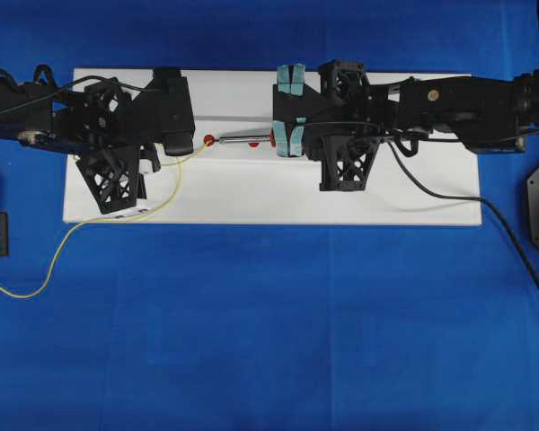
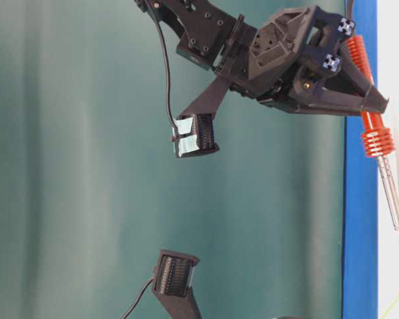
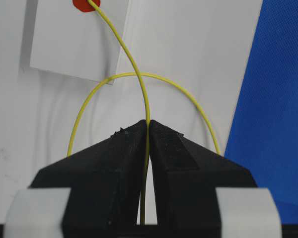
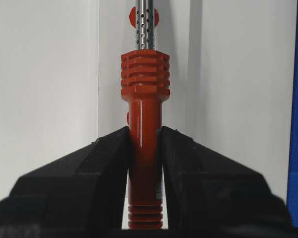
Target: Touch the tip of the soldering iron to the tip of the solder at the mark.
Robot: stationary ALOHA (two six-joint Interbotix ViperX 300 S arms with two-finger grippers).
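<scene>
- Blue cloth over the worktop [image 1: 269,341], white board [image 1: 269,193] laid on it, red mark [image 1: 208,140] near the board's left half.
- Soldering iron [image 1: 251,138] lying level just over the board, silver shaft pointing left toward the mark, tip at or touching the mark's edge in the overhead view; contact itself too small to confirm.
- Orange-red handle [image 4: 145,163] clamped between the right gripper [image 4: 145,148] jaws, just behind the ribbed collar [image 4: 145,74]; jaws closed narrow on the handle.
- Rigid, light tool by the look of it; smooth handle likely slippery, so a grip near the collar seems the sound place, well back from the metal shaft [image 4: 145,25].
- Solder [image 3: 134,69] running from the mark back through the left gripper [image 3: 148,130], then looping off the board and curling across the blue cloth.
- Left jaws pinched nearly together on the thin yellow wire, free end reaching to the red mark in the left wrist view.
- Soft, springy wire, judged likely to bend or swing under any push; hold close to the free end gives the steadiest tip.
- Black cord [image 1: 485,215] trailing off right from the right arm.
</scene>
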